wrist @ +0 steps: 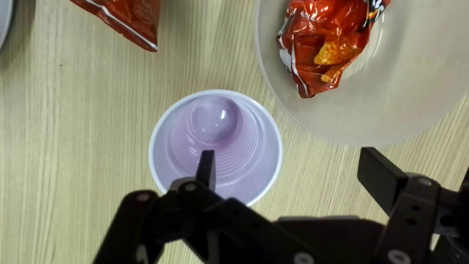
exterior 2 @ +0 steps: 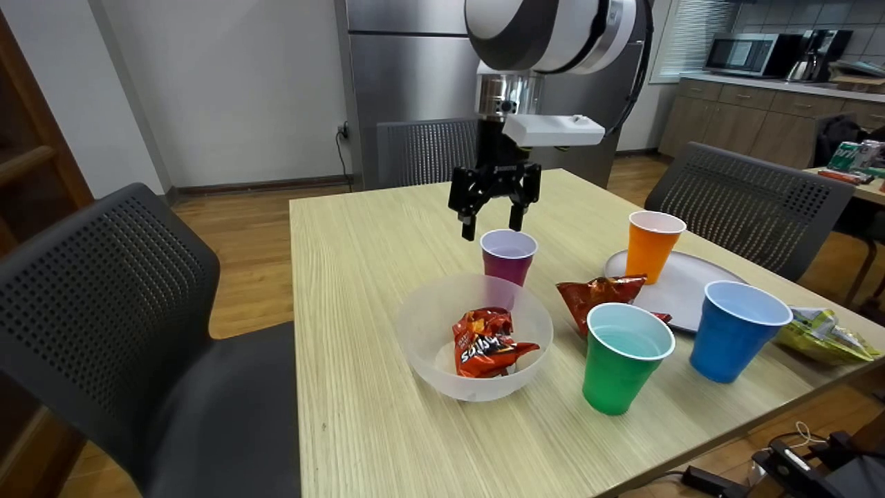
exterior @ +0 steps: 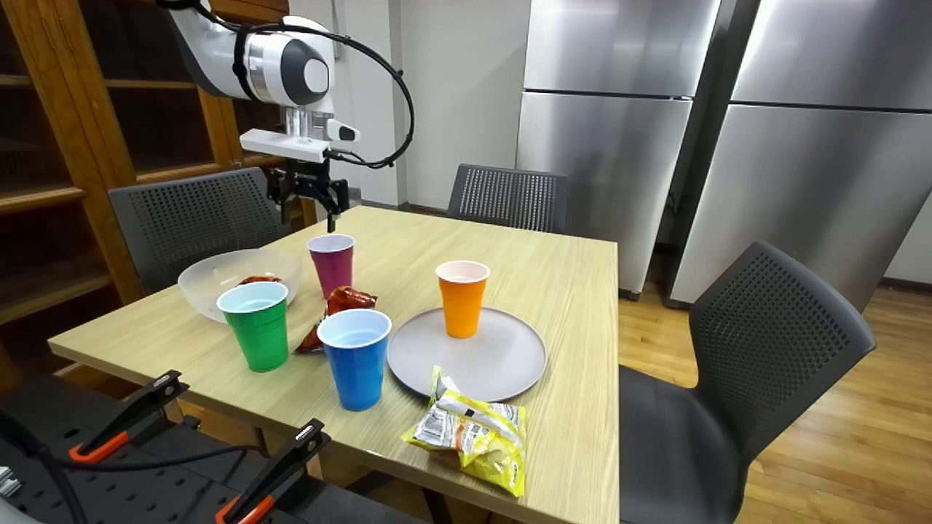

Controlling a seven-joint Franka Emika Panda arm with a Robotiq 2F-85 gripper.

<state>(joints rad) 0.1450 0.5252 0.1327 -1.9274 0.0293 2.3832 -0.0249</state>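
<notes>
Wrist view: the gripper (wrist: pixel 291 167) spreads wide, holding nothing. Room lies beside the purple cup (wrist: pixel 234 146); a bowl (wrist: pixel 406 95) crowds its rim.

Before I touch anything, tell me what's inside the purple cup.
In the wrist view, the purple cup shows a pale, ridged wall and round bottom, with no object in sight. The open tool hides part of the inner wall and rim.

On the table (exterior 2: pixel 359 346), in an exterior view, the bowl (exterior 2: pixel 477 389) holds a bag (exterior 2: pixel 484 346); behind the bowl stands a cup (exterior 2: pixel 510 266); farther right, another cup (exterior 2: pixel 650 252) stands on the plate (exterior 2: pixel 681 297).
</notes>
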